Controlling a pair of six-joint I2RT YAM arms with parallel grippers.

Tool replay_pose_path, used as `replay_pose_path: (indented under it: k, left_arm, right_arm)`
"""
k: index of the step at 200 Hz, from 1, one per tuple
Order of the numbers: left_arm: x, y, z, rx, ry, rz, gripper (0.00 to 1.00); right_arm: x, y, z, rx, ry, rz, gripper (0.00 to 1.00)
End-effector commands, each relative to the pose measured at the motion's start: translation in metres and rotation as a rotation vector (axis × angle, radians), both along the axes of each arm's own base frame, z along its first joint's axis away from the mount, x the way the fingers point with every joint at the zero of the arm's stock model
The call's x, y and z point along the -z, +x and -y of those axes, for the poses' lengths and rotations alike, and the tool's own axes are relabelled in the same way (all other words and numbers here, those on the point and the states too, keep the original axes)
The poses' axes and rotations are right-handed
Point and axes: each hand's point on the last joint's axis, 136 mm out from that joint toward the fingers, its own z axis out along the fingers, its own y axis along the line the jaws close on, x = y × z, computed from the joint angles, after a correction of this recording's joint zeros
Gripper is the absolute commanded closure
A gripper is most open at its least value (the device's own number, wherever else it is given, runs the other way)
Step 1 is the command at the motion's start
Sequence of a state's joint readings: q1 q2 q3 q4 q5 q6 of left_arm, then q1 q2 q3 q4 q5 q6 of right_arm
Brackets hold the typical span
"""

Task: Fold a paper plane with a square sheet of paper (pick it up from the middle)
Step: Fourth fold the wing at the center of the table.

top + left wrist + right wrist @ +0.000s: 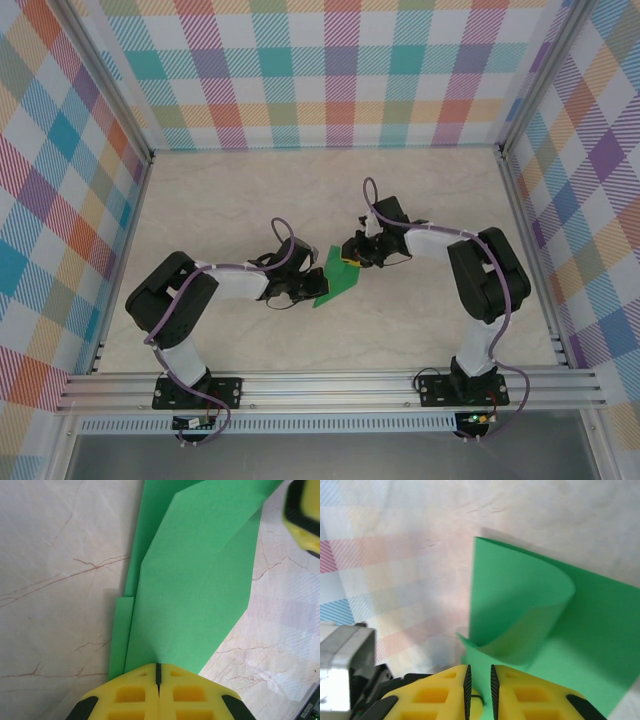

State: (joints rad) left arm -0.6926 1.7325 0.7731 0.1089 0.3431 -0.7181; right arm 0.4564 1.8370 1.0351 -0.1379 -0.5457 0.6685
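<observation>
Two robot arms meet over a green sheet of paper [335, 281] lying near the middle of a pale, marble-patterned table [330, 190]. On the left, the left gripper [300, 291] is clamped on the near end of the sheet. In its wrist view the yellow fingers [135, 692] meet with no gap, and the paper, creased into a long tapering shape with layered edges, runs away from them. On the right, the right gripper [352, 256] hovers near the opposite edge with a narrow gap between its fingers [520, 695]. A flap there curls up and over in a loose roll, not yet flattened. This looks like a fold midway through. The flap likely needs laying down along its crease and pressing, with the left side anchoring the sheet.
</observation>
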Motion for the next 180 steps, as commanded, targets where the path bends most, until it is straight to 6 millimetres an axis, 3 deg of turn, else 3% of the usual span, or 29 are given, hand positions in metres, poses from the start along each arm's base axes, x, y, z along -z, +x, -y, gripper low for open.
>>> replay_pose_path:
  k: [1, 40, 102, 180]
  left_arm:
    - [0.044, -0.020, -0.035, -0.039, 0.172, -0.103, 1.00]
    - [0.047, -0.022, -0.035, -0.034, 0.175, -0.112, 1.00]
    - [0.051, -0.025, -0.040, -0.029, 0.207, -0.125, 1.00]
    - [0.059, -0.034, -0.049, -0.017, 0.241, -0.136, 1.00]
  right_arm:
    - [-0.008, -0.014, -0.014, -0.053, 0.051, 0.010, 0.80]
    - [0.011, -0.027, -0.029, -0.096, 0.006, -0.016, 0.83]
    - [0.051, -0.019, -0.012, -0.065, -0.138, -0.014, 0.86]
    - [0.049, 0.007, 0.007, 0.010, -0.142, 0.003, 0.83]
